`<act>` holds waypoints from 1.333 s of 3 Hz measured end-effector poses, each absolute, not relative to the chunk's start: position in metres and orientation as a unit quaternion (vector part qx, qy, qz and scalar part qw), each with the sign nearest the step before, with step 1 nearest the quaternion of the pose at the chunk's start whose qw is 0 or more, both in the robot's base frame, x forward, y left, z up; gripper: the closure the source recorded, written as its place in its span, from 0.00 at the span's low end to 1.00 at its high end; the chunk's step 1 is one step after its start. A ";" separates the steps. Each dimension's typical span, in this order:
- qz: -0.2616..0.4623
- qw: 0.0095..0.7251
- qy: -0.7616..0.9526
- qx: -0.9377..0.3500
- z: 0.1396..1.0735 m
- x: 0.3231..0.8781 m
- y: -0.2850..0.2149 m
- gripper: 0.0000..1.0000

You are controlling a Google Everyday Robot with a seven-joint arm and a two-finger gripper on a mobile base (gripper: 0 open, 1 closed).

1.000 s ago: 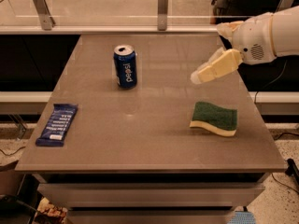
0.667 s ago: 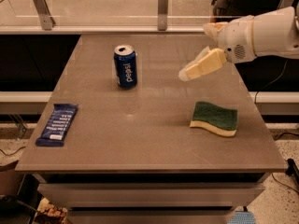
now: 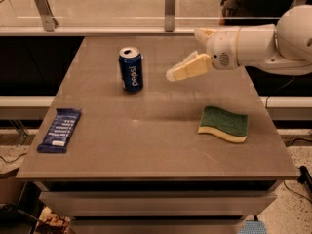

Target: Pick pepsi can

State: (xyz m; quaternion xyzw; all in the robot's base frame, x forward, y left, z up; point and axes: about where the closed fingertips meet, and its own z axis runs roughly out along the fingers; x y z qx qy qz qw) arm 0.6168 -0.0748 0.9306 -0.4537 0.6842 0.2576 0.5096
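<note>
The pepsi can (image 3: 130, 69) stands upright on the far left part of the grey table (image 3: 156, 140), dark blue with white lettering and a silver top. My gripper (image 3: 171, 74) hangs above the table to the right of the can, a short gap away, its cream-coloured fingers (image 3: 190, 67) pointing left toward the can. It holds nothing. The white arm reaches in from the right edge of the view.
A green and yellow sponge (image 3: 224, 124) lies on the right side of the table. A flat blue snack-bar wrapper (image 3: 60, 129) lies near the left edge. A rail with metal posts (image 3: 169, 2) runs behind the table.
My gripper has moved left across the table, from over the right side to close beside the can. The can, sponge and wrapper have not moved.
</note>
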 end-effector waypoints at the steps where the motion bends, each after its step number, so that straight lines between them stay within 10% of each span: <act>1: 0.278 0.521 0.676 -0.440 0.928 0.626 -0.051 0.00; 4: 0.333 0.516 0.648 -0.450 0.915 0.642 0.019 0.00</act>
